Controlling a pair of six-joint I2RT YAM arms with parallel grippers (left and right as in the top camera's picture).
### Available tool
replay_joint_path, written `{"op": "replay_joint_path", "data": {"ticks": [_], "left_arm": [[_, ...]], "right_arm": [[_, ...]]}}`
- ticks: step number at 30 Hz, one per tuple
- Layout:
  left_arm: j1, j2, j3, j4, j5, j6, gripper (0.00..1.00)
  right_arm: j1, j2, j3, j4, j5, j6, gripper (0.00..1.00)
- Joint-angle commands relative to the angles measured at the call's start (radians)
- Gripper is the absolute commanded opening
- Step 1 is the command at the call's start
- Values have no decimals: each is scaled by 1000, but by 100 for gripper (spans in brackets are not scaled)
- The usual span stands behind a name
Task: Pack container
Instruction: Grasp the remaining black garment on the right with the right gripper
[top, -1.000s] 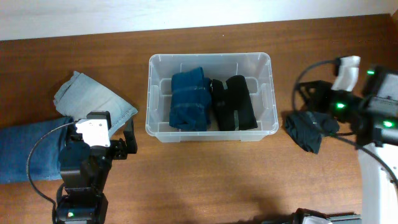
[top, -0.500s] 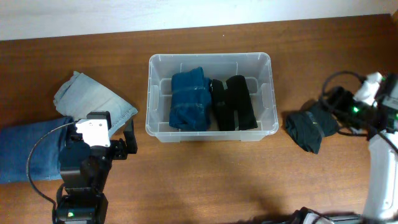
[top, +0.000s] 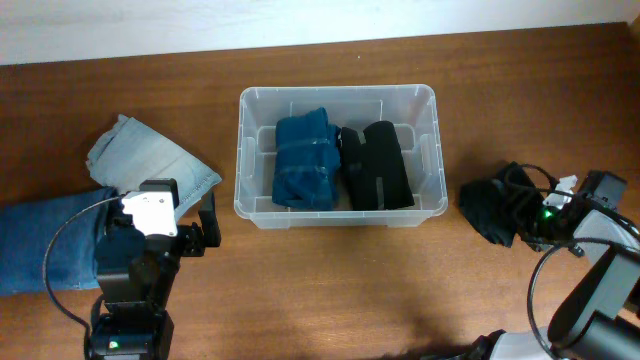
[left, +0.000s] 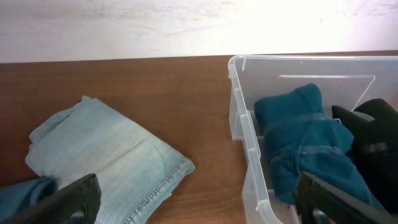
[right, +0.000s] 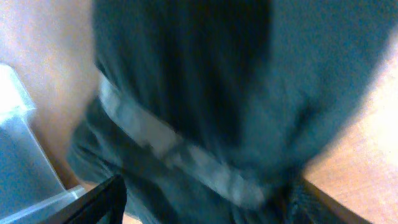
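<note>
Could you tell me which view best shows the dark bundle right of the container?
Overhead: the dark bundle shows nearly whole and sharp there. Right wrist gives a blurred, cropped close-up; left wrist misses it.

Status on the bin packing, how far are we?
Done: a blue roll and a black roll lie side by side in the container. In hand: the right tool, jaws open, sits at the dark bundle on the table right of it, not lifted. Left: that bundle and the denim on the left, where the left tool hangs open.
</note>
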Motion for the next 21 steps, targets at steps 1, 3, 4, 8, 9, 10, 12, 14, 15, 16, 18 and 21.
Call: {"op": "replay_joint_path", "data": {"ticks": [1,3,4,8,9,10,12,14,15,16,18,21], "left_arm": [[-3,1,22,3,10,-2,99],[-3,1,22,4,10,-2,99],[-3,1,22,4,10,-2,100],[-3,1,22,4,7,-2,99],[-3,1,22,5,6,-2,99],[-3,1,22,5,6,-2,99],[-3,1,22,5,6,-2,99],[-3,1,22,5,7,-2,100],[-3,1,22,5,6,-2,99],[-3,1,22,5,6,-2,99],[-3,1,22,5,0,-2,99],[-3,1,22,5,-8,-2,99]], "right_arm": [[-3,79,-21,34,-14,-13,73],[-3,121,-20,76,-21,-13,61],[-3,133,-20,87,-24,-13,56],[-3,142,-20,97,-54,-13,30],[-3,142,-20,100,-70,-13,24],[-3,142,-20,101,-79,-13,22],[-3,139,-17,100,-98,-14,12],[-3,129,-10,100,-127,-28,4],[-3,118,-3,98,-146,-34,4],[-3,106,6,89,-154,-35,4],[-3,64,40,51,-175,-37,4],[-2,-18,105,-26,-209,-74,4]]}}
